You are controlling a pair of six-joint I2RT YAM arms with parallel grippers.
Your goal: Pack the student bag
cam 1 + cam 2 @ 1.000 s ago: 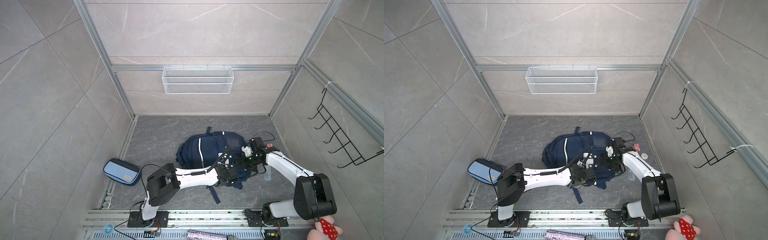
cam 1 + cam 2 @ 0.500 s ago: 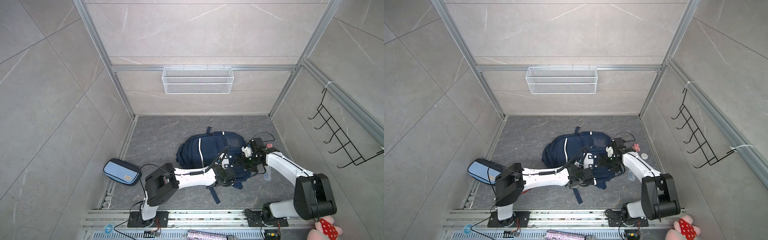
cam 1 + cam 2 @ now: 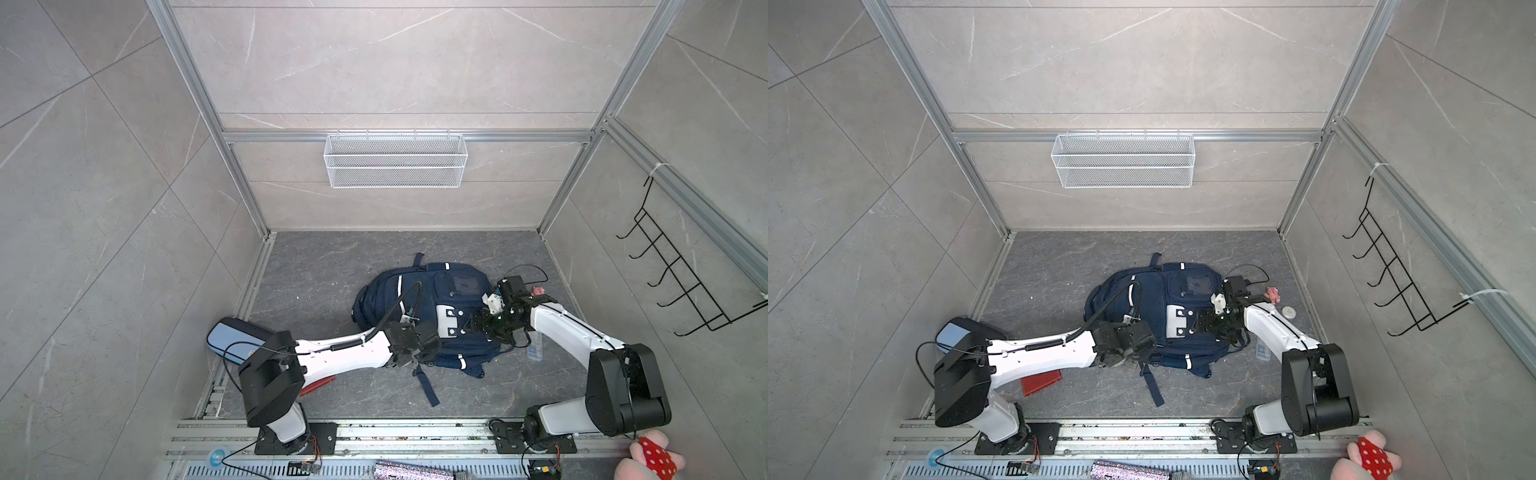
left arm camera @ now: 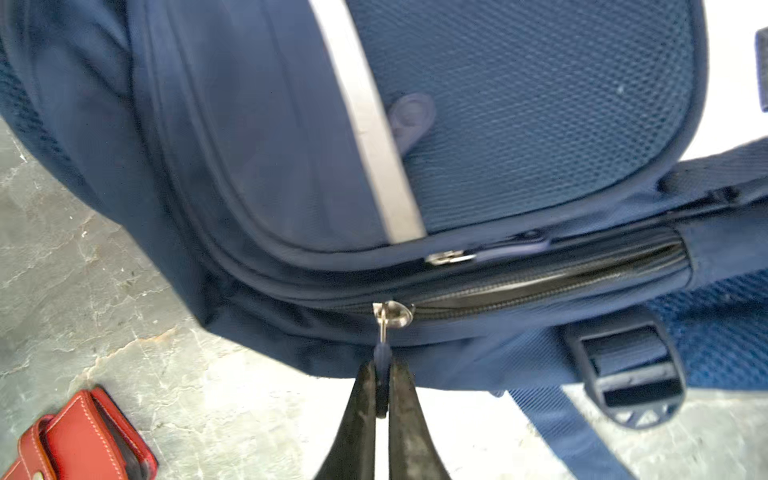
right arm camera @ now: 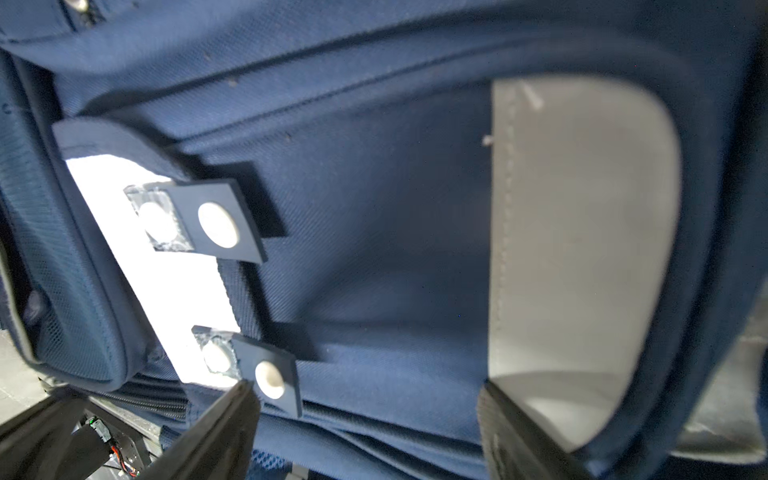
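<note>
On the table [image 3: 332, 266]: one student bag [image 3: 376, 297] among other things, left pincer [image 4: 381, 390] pinching one zip pull [image 4: 382, 353], right pincer [image 5: 365, 392] spread wide.

Both top views: stereo pair high on the arm-base side, tilted down twd the back wall [image 3: 395, 62], wide enough for the whole cell from floor [image 3: 316, 266] to wire basket [image 3: 395, 176], near-identical coverage w/ a small sideways shift. L wrist cam sits v. close, looking along the left gripper [image 4: 382, 374] at the zip pull [image 4: 382, 352] on the student bag [image 4: 249, 145]. R wrist cam equally close, looking past the right gripper [image 5: 365, 390] at the bag's grey-white patches [image 5: 582, 249]; the bag is what all four views share.
</note>
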